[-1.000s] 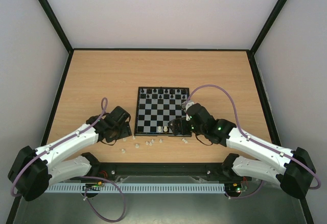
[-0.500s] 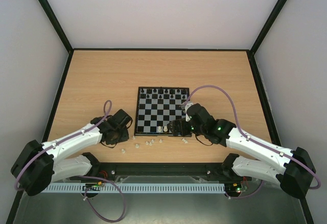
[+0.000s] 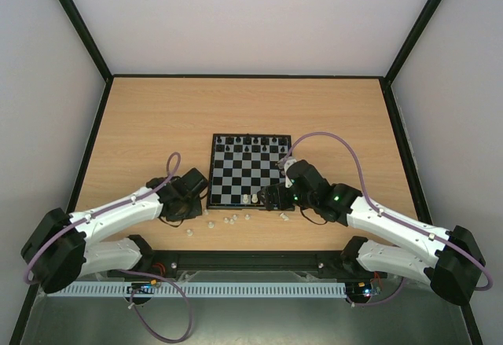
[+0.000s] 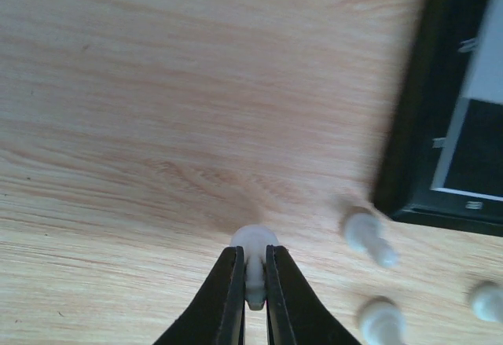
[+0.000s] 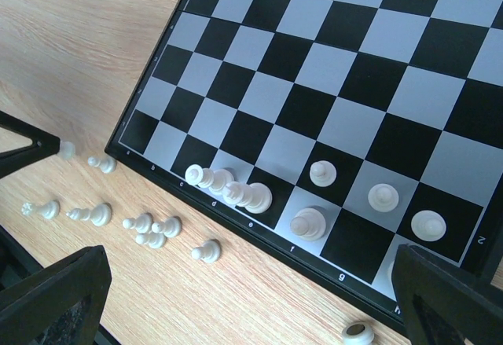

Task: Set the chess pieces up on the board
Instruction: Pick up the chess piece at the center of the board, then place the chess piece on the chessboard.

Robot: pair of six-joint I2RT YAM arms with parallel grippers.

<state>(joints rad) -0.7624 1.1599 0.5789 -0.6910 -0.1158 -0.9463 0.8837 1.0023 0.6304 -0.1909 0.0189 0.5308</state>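
The left gripper (image 4: 253,278) is pinching a white chessman (image 4: 253,239) at lower centre, left of the board (image 4: 409,125) corner. The grip is narrow, so the piece is risking twisting free. The right gripper (image 3: 271,197) is hanging spread wide.

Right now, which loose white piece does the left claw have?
The white piece pinched in the left claw; the other white pieces lie free on the wood beside the board.
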